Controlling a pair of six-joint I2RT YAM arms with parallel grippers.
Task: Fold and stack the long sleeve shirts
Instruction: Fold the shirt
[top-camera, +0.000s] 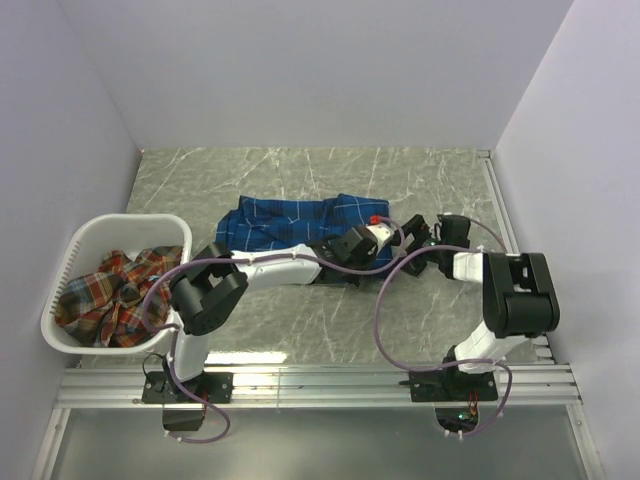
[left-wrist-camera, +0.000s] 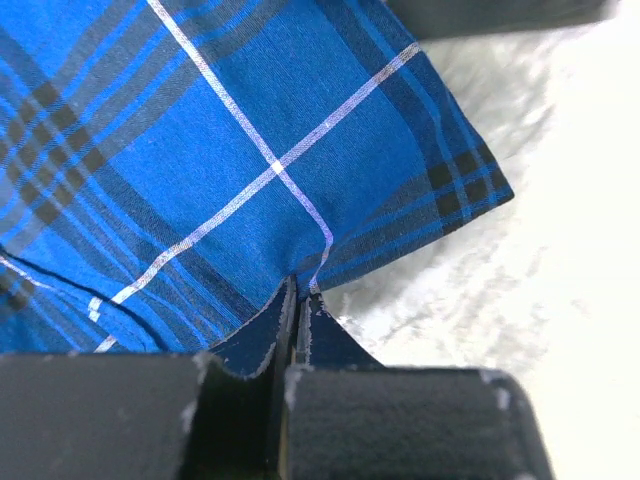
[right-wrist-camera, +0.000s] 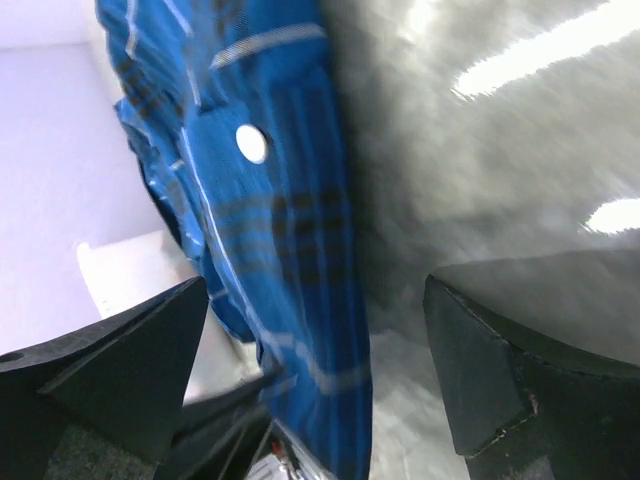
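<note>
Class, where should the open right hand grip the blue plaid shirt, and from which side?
Probably the blue plaid shirt's right edge, from the right: it lies between the right hand's open fingers, beside the left hand's pinch.

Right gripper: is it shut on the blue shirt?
No, the right gripper stands wide open, and the blue shirt is not clamped in it.

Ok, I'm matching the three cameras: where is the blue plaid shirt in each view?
Top external: blue shirt mid-table, partly behind the arms.
Left wrist: fills upper left, edge pinched by the left gripper.
Right wrist: centre-left strip, framed by the open right gripper.
Shared landmark: grey marbled table.
</note>
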